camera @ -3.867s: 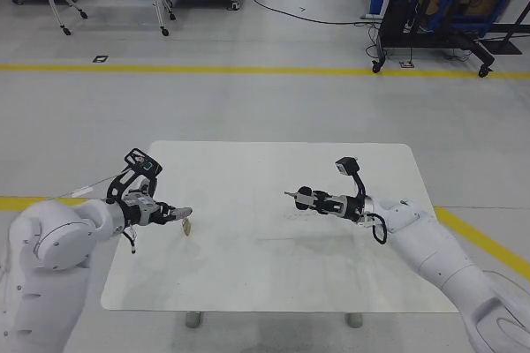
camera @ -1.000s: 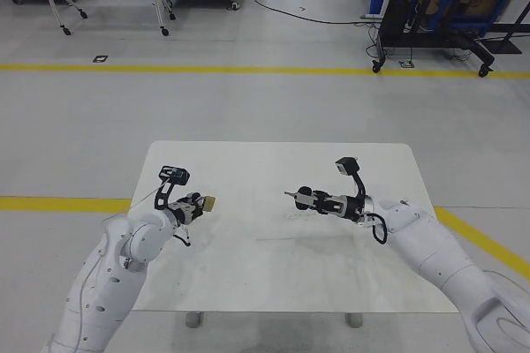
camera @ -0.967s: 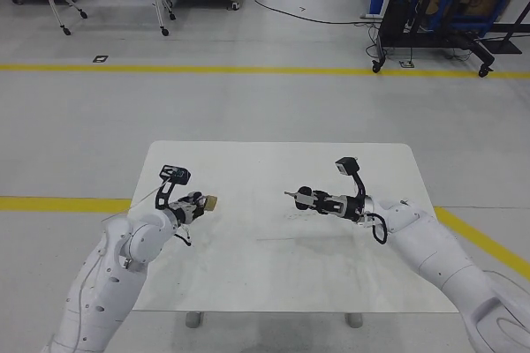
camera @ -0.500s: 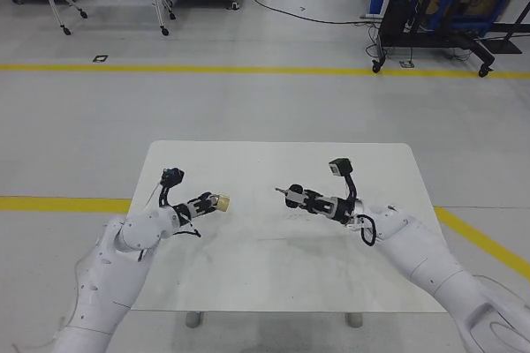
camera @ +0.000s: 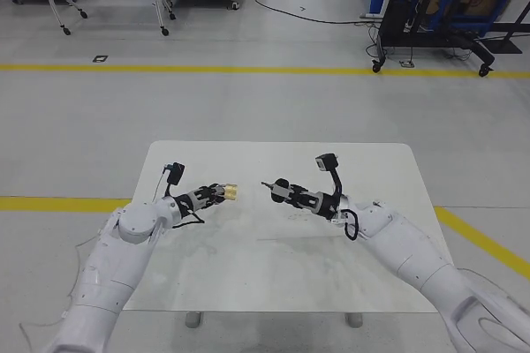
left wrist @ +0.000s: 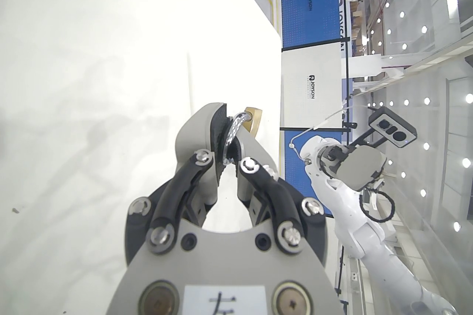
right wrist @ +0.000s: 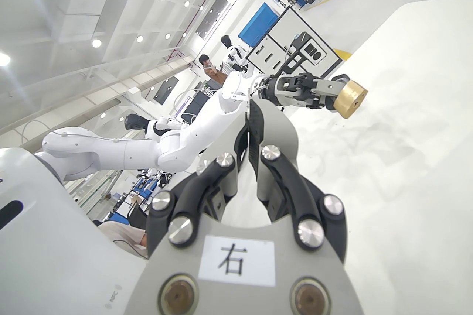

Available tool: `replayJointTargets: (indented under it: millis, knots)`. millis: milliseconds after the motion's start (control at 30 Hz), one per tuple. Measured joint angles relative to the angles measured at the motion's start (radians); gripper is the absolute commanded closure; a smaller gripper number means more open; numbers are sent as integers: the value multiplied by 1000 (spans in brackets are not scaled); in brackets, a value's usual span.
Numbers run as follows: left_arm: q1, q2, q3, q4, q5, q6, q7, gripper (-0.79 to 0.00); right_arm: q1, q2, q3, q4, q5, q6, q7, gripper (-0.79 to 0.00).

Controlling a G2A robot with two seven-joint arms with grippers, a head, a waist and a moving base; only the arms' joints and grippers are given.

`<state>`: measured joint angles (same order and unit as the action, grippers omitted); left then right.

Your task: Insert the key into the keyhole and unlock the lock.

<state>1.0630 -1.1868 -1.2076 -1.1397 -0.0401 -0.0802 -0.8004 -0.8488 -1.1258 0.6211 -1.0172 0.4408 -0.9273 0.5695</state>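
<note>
A brass padlock (camera: 231,190) hangs above the white table (camera: 336,265), left of its middle. My left gripper (camera: 216,192) is shut on its silver shackle (left wrist: 236,124), and the brass body (left wrist: 255,119) sticks out past the fingertips. In the right wrist view the padlock (right wrist: 350,98) turns its keyhole face toward my right gripper (right wrist: 251,120). The right gripper (camera: 281,188) is shut on the key (camera: 267,184), whose thin tip points at the lock across a short gap. From the right wrist view the key is seen edge-on between the fingers.
The table's far edge and rounded corner (left wrist: 275,30) lie beyond the lock. A black wheeled rack (camera: 433,35) stands on the floor far behind the table. A yellow floor line (camera: 247,69) runs behind it.
Both arms have moved in toward the table's middle. The left gripper has carried the lock rightward and the right gripper has brought the key leftward, so the gap between them has narrowed.
</note>
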Motion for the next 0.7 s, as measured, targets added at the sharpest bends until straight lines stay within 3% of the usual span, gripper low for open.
replayJointTargets:
  millis: [200, 300, 700]
  knots:
    - [-8, -38, 24, 112, -431, 39, -204, 0, -29, -15, 7, -25, -35, 28, -69, 0]
    - [-35, -55, 55, 157, -547, 38, -275, 0, -32, -31, -3, -18, -59, 39, -96, 0]
    - [-135, -88, 129, 291, -609, -15, -393, 0, -7, -82, 14, 65, -105, 21, -184, 0]
